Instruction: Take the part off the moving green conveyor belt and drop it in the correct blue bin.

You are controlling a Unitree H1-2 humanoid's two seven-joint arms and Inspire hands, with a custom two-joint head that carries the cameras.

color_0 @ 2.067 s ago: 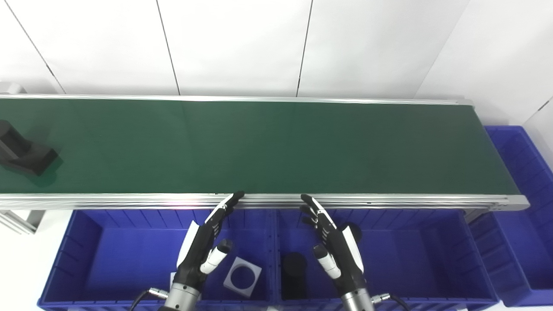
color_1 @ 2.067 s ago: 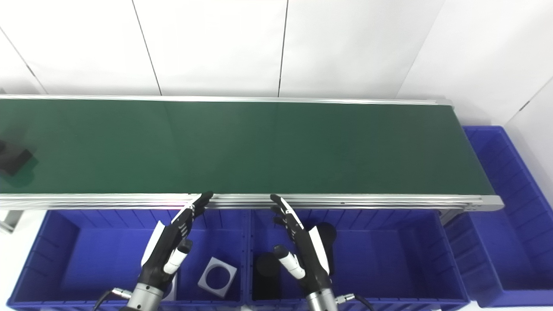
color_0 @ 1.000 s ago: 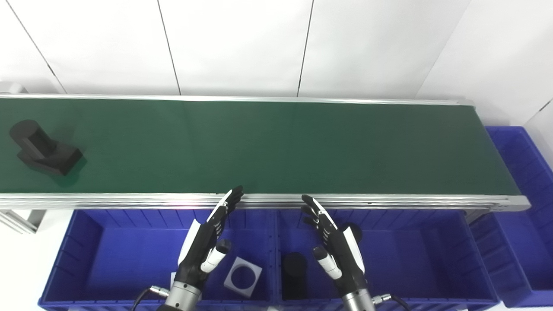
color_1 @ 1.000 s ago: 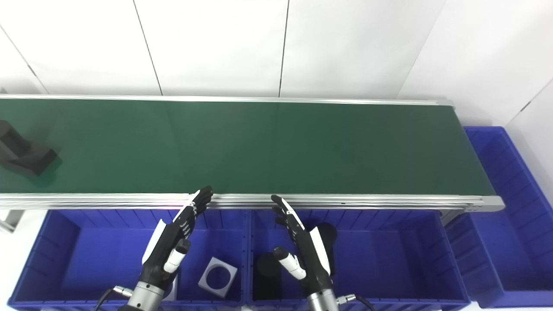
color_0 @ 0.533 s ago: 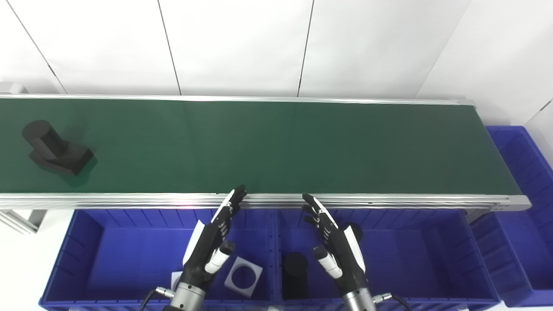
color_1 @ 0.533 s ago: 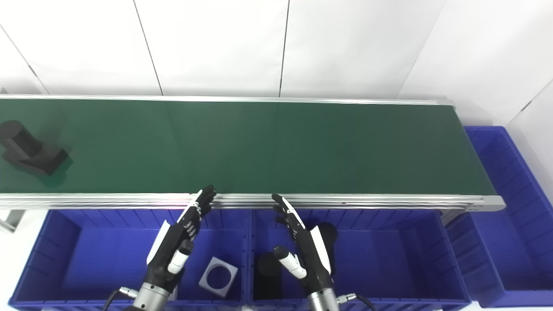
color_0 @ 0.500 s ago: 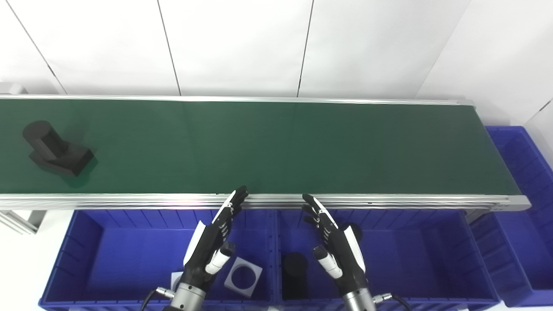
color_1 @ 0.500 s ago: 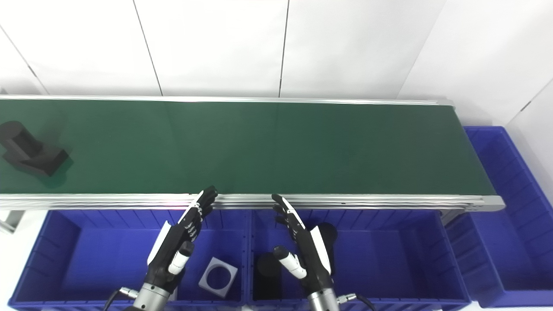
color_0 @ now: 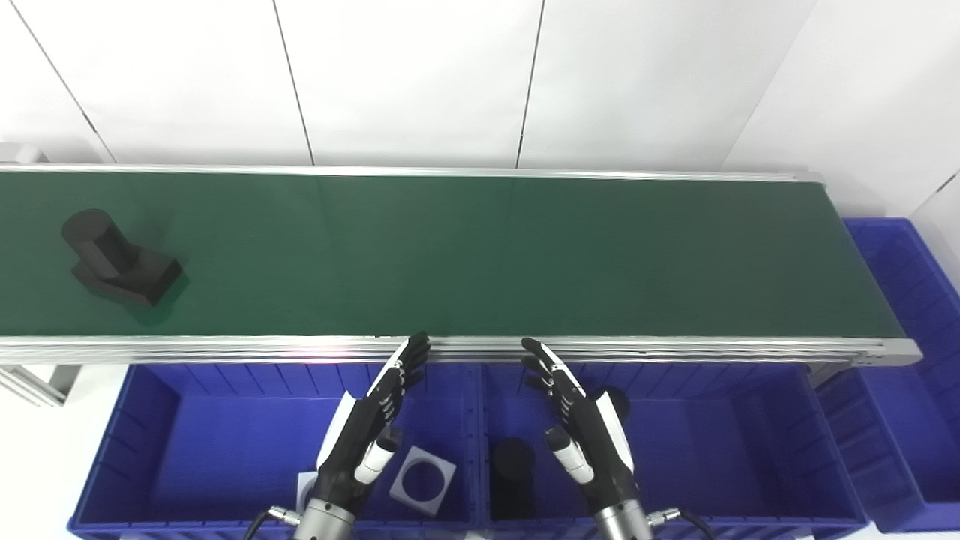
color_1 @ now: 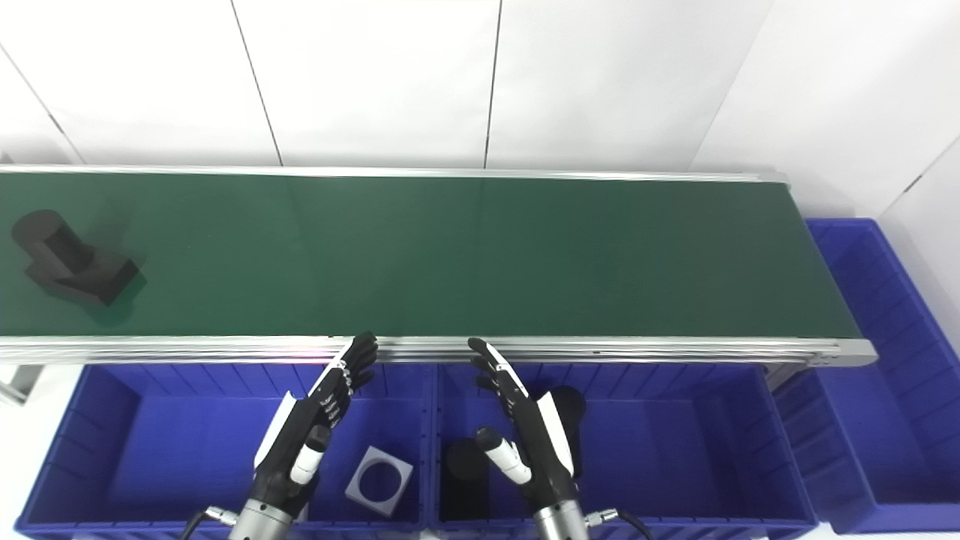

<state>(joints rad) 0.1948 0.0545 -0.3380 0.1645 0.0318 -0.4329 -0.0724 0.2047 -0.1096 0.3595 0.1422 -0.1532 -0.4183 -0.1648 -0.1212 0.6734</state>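
Note:
A black part [color_0: 120, 259], a cylinder on a square base, rides at the far left of the green conveyor belt [color_0: 480, 255]. My left hand [color_0: 367, 427] hovers open over the left blue bin [color_0: 150, 450], fingertips near the belt's front rail. Over the middle blue bin [color_0: 720, 450] my right hand [color_0: 585, 431] is open too, holding nothing. Both hands are far to the right of the part.
The left bin holds a white square piece with a round hole [color_0: 421, 480]. Black cylinders [color_0: 511, 472] lie in the middle bin, one partly hidden behind my right hand. Another blue bin [color_0: 915, 360] stands past the belt's right end. A white wall backs the belt.
The black part has travelled rightward along the belt, coming fully into view. My left hand has shifted slightly right; the right hand has stayed put.

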